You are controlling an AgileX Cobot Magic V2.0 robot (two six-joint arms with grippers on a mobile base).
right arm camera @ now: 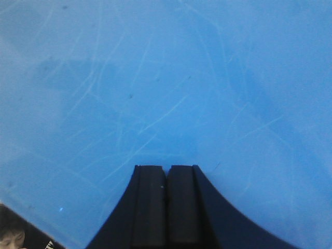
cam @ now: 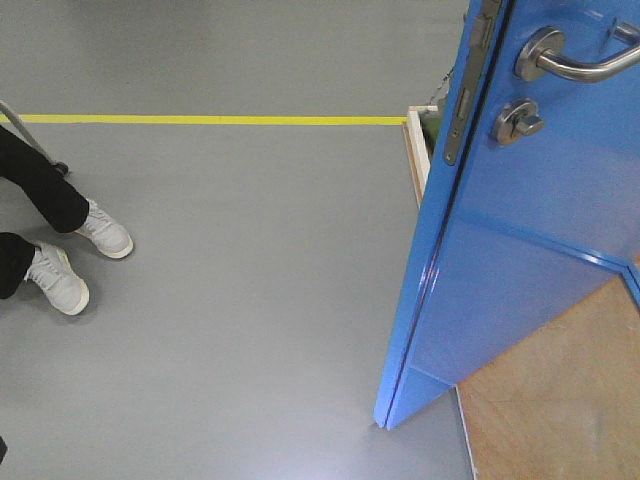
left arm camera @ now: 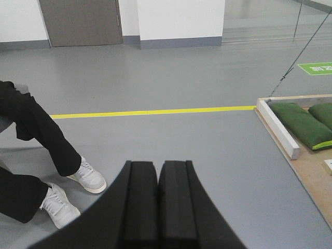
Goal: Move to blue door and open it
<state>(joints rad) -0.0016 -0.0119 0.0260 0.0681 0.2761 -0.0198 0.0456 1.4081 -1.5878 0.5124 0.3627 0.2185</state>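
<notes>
The blue door point(cam: 520, 230) stands ajar at the right of the front view, its edge turned toward me. Its silver lever handle point(cam: 575, 60) and round thumb-turn lock point(cam: 517, 121) sit near the top. In the right wrist view the scratched blue door point(right arm camera: 166, 83) fills the frame, very close ahead of my right gripper point(right arm camera: 166, 168), which is shut with nothing between its fingers. My left gripper point(left arm camera: 157, 165) is shut and empty too, facing open grey floor away from the door. Only a small black tip of my left gripper shows in the front view, at the bottom left edge.
A seated person's black-trousered legs and white shoes point(cam: 85, 255) are at the left, and the shoes point(left arm camera: 72, 189) also show near my left gripper. A yellow floor line point(cam: 210, 119) crosses ahead. A wooden base point(left arm camera: 311, 166) with a white frame rail point(left arm camera: 277, 128) and green sandbags point(left arm camera: 301, 122) lies at the right.
</notes>
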